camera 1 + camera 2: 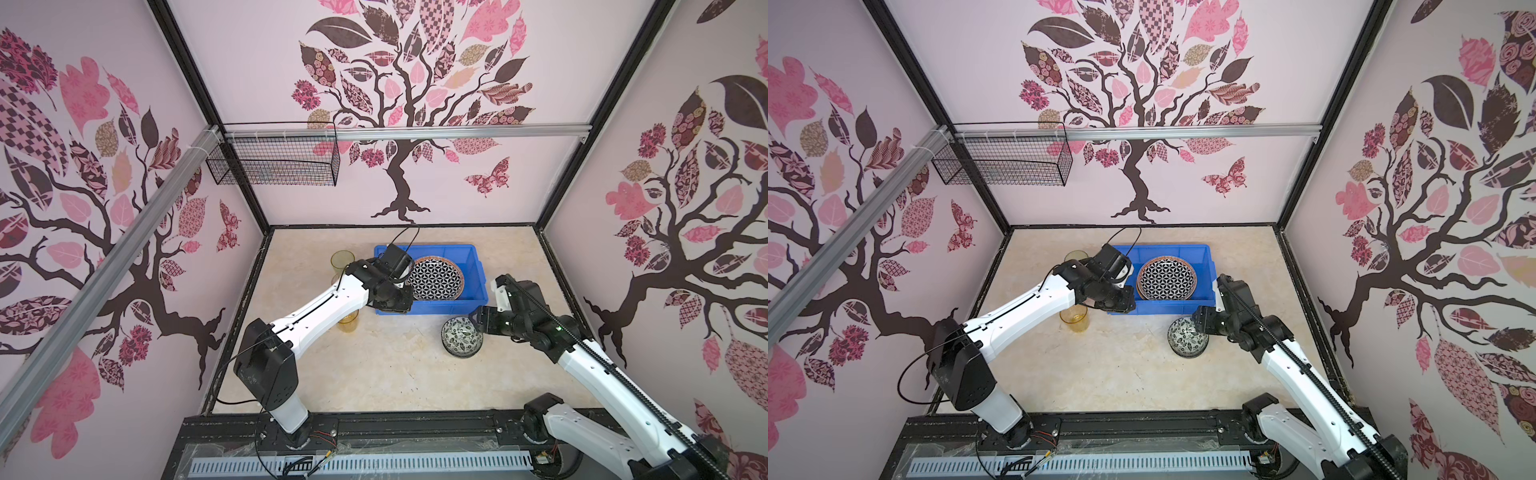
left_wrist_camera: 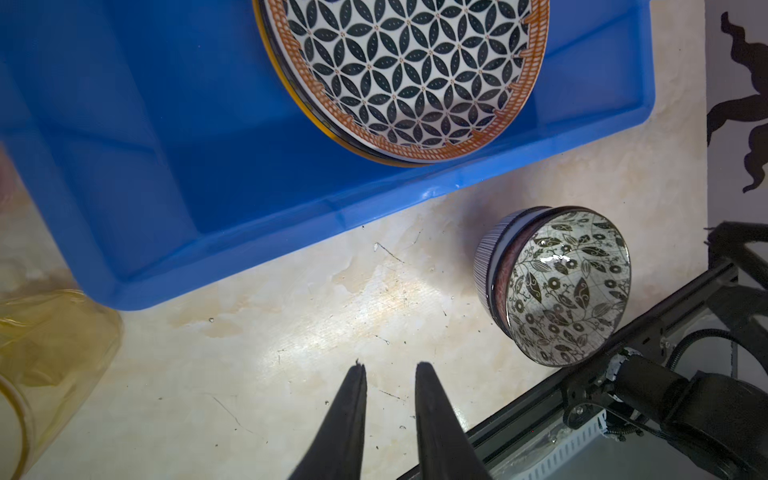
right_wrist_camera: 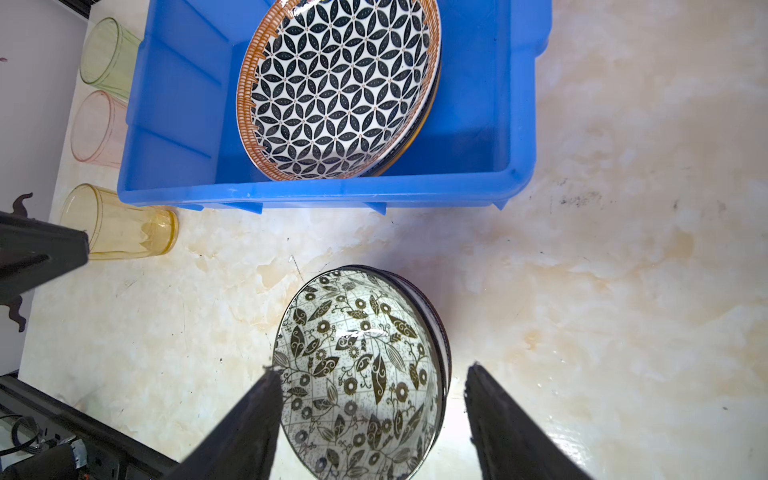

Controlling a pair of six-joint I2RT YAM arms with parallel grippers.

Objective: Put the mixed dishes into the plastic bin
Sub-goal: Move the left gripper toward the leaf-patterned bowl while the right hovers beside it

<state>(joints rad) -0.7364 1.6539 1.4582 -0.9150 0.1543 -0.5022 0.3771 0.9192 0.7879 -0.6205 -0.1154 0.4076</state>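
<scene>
Your left gripper (image 2: 390, 368) hangs over bare counter (image 2: 291, 332) just in front of the bin (image 2: 166, 145). Its fingers are parted by a narrow gap, with nothing between them. In both top views that arm reaches over the bin's front left corner.

Your right gripper (image 3: 372, 369) is spread wide over the floral bowl (image 3: 357, 374). One finger shows over the bowl's rim and the other just off its far side. Neither one touches it.

The bowl (image 1: 461, 336) sits on the counter near the bin's front right corner, apart from it. It is the top of a small stack, and the left wrist view shows a striped bowl (image 2: 494, 257) beneath it.

Inside the bin (image 1: 440, 251), towards its right end, lies the geometric plate (image 1: 436, 277) with its orange rim. The edges of more plates show under it.

The amber tumbler (image 3: 120, 224) stands on the counter just beside the bin's front left corner, partly under your left arm in both top views. The pink tumbler (image 3: 97, 126) and the green tumbler (image 3: 108, 54) stand along the bin's left side, all outside it.
</scene>
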